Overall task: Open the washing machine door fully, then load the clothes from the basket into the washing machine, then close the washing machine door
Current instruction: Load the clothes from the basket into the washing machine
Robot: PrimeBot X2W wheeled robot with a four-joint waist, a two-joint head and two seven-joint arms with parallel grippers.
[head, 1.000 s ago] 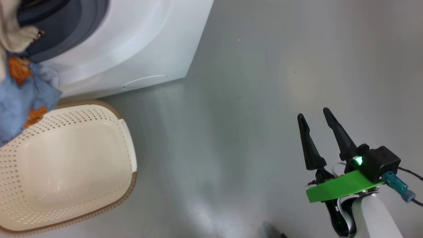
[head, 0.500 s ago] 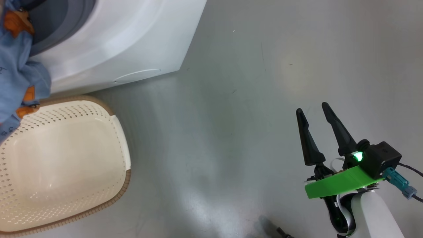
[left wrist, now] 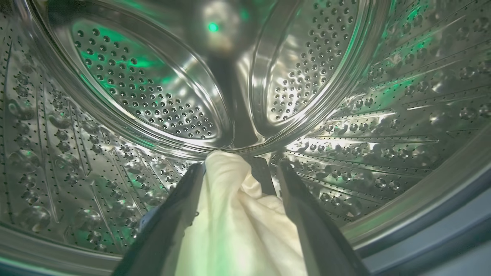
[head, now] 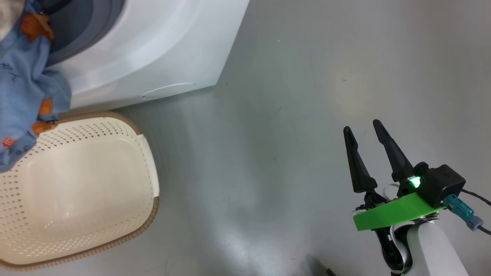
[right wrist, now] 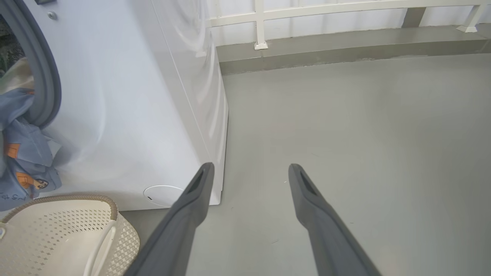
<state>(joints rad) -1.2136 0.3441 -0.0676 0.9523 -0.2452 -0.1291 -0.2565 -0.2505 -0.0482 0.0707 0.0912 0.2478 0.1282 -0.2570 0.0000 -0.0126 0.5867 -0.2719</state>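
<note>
Although only its lower front corner is caught in the head view, the washing machine (head: 153, 46) is noted standing on the grey floor (head: 287, 115), with its round cover (head: 168, 90) low at the front. Its steel drum (left wrist: 383, 96) is seen from inside in the left wrist view, perforated and lit green. The basket (head: 96, 130) is set on the floor just before the machine, its brown rim close under the white front. The clothes (head: 27, 88) are draped out over the grey gasket (head: 96, 19). Blue fabric with orange print hangs down the front to the basket's far rim, and a cream part is inside the drum. That cream part lies between the fingers of the left gripper (left wrist: 239, 165). Whether there is a firm hold cannot be judged, as the fingers are partly hidden. The right gripper (head: 362, 127) is held well apart over the floor, fingers spread, nothing between them.
</note>
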